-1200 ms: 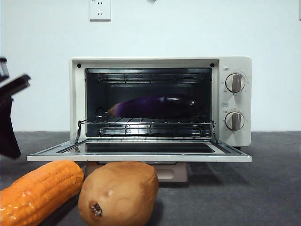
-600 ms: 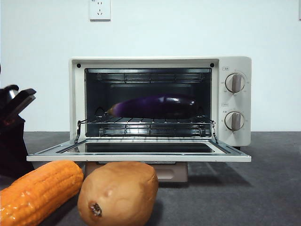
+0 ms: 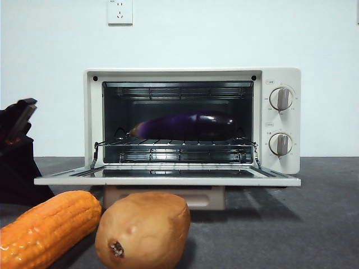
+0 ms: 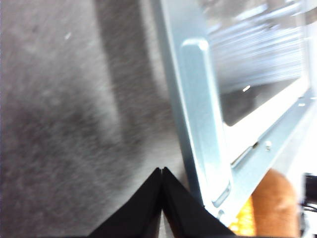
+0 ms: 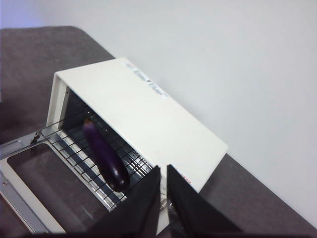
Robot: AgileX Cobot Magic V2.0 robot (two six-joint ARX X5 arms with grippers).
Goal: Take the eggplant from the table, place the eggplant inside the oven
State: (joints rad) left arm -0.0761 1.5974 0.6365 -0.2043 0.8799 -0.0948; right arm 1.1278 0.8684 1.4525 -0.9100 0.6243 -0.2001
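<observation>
The dark purple eggplant (image 3: 184,126) lies lengthwise on the wire rack inside the cream oven (image 3: 280,120), whose door (image 3: 168,181) hangs open and about level. From the right wrist view the eggplant (image 5: 105,154) rests on the rack below the oven's top (image 5: 138,111). My right gripper (image 5: 163,171) hovers high above the oven's side, shut and holding nothing. My left gripper (image 4: 162,170) is shut and empty, low over the table (image 4: 59,124) right beside the door's left corner. Its arm (image 3: 18,168) is a dark mass at the left edge.
An orange corn cob (image 3: 47,227) and a brown potato (image 3: 143,230) lie on the table in front of the open door. The potato (image 4: 275,203) also shows past the door's corner. Two knobs (image 3: 280,98) sit on the oven's right panel.
The left arm has sunk lower at the left edge, close to the door's corner. The door's front edge stands slightly higher. The eggplant has not moved.
</observation>
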